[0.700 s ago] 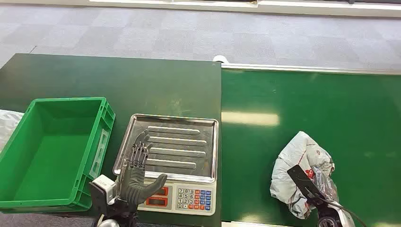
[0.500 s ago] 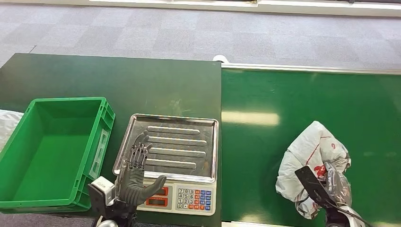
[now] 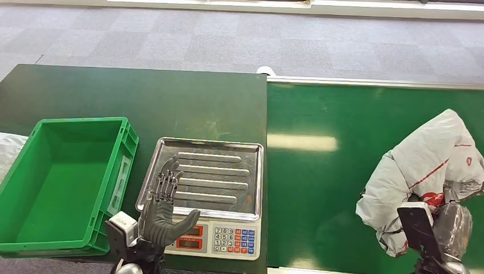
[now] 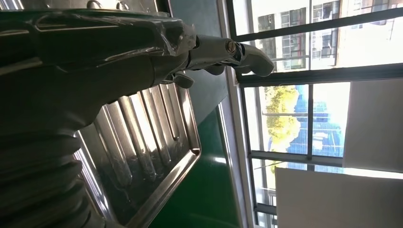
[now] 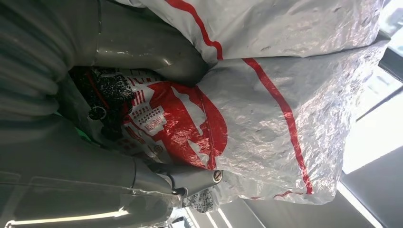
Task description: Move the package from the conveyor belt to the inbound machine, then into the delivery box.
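Nearest you, your right hand (image 3: 451,228) is gripping the crumpled grey plastic package with red print (image 3: 425,162), its fingers (image 5: 190,178) curling into the film and holding it above the green conveyor belt (image 3: 331,182). Your left hand (image 3: 161,214) is holding nothing, its fingers (image 3: 165,185) standing straight and apart over the near edge of the ribbed steel pan of the weighing scale (image 3: 217,154). Beside that, the green plastic crate (image 3: 40,188) is sitting on the dark green desk (image 3: 142,97).
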`<state>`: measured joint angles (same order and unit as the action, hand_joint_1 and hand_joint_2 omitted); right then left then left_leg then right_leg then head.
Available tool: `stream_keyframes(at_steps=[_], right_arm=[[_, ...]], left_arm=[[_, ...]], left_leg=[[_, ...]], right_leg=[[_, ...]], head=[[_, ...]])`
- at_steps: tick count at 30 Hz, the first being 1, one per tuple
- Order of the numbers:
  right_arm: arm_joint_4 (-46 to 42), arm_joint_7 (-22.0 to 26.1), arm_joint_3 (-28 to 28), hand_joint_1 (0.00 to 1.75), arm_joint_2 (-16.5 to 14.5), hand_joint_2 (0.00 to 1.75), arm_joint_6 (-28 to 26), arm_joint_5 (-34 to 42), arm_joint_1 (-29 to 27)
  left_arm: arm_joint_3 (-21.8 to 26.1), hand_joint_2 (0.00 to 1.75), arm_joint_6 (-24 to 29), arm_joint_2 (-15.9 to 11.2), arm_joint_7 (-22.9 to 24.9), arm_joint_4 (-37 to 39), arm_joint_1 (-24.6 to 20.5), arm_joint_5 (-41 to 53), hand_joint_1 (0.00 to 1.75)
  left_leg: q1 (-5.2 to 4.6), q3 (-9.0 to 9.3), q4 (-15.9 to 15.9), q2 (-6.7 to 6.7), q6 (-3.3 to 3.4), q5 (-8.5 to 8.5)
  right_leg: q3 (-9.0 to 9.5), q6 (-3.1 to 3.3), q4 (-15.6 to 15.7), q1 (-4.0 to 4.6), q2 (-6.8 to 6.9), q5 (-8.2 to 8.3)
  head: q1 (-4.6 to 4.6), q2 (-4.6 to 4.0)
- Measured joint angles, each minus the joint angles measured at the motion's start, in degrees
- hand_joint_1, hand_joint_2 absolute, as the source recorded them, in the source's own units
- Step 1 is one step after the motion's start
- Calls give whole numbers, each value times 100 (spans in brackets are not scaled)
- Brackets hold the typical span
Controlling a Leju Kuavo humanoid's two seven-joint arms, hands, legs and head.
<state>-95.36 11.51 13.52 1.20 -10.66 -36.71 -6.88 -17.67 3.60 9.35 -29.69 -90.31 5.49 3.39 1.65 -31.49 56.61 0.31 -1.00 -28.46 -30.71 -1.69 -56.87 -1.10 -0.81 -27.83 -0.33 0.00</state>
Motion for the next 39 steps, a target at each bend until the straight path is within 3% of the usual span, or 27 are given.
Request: stream_keyframes(at_steps=[5,9,13,18,25,32,39], right_arm=[[-169,107,-144,175,-52,175,37,96,29],[-39,-68,-411,175,-184,175,481,45,374],[691,-173,-845,175,-427,175,1189,203,1213],[1750,-133,-1312,175,-620,175,1481,313,2121],[2827,236,-1840,175,-818,175,2042,599,2850],[3877,725,-2526,175,-1253,175,2864,1223,3571],[4299,750,-3140,175,-1557,175,3036,1453,3913]], left_arm=[[39,175,25,11,-23,0,-29,39,0],[114,175,95,10,-112,-13,-101,167,0],[204,175,185,-2,-143,-51,-366,221,0],[250,175,331,-35,-145,-177,-594,225,0],[250,175,530,-73,-269,-432,-693,199,0],[21,175,580,-57,-268,-611,-937,101,0],[-177,175,646,-37,-201,-669,-1170,-5,0]], left_leg=[[0,-1,-1,-1,0,1],[1,-2,-2,9,-2,4],[1,-1,-2,5,-10,25],[1,-3,-1,-4,-14,34],[1,-24,-1,-3,-14,34],[2,-15,-1,-8,-15,35],[1,-1,1,-14,-14,43]], right_leg=[[2,0,-1,0,0,0],[3,2,-5,1,-5,2],[-1,7,-11,2,-2,9],[-3,8,-17,2,6,13],[-25,8,-20,2,5,13],[-29,8,-25,2,10,13],[-37,8,-26,1,13,14]], head=[[0,0],[1,0],[0,0],[1,0],[1,0],[1,0],[3,0]])
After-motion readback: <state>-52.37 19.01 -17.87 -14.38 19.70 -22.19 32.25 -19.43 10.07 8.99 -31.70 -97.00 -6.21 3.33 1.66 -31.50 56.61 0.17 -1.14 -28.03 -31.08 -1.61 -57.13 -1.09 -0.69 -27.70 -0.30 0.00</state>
